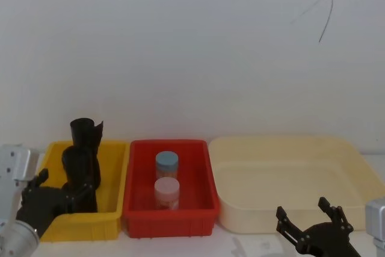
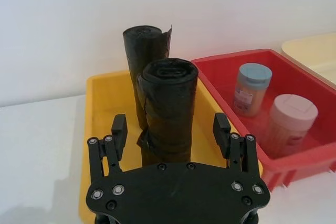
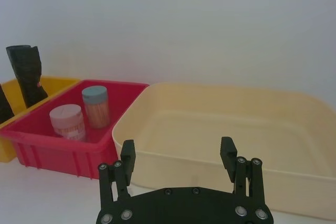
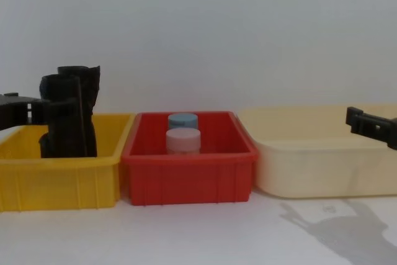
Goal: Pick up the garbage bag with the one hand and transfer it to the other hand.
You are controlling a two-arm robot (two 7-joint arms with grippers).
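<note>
The garbage bag (image 1: pixel 77 164) (image 2: pixel 168 103) (image 4: pixel 62 125) is a short black wrinkled roll standing upright in the yellow bin (image 1: pixel 114 176) (image 2: pixel 102 98) (image 4: pixel 62 181). My left gripper (image 1: pixel 62 189) (image 2: pixel 170 124) (image 4: pixel 18 111) is open, with one finger on each side of the roll and a small gap to it on both sides. A taller black roll (image 1: pixel 86 129) (image 2: pixel 143 40) (image 4: pixel 84 76) with a ragged top stands just behind it. My right gripper (image 1: pixel 302 207) (image 3: pixel 177 147) (image 4: pixel 367 123) hangs open and holds nothing, in front of the cream tray.
A red bin (image 1: pixel 168 224) (image 4: pixel 186 181) in the middle holds a blue-lidded jar (image 1: pixel 166 162) and a pink-lidded jar (image 1: pixel 166 189). A wide cream tray (image 1: pixel 289 144) (image 3: pixel 226 98) lies on the right. A white wall stands behind all three.
</note>
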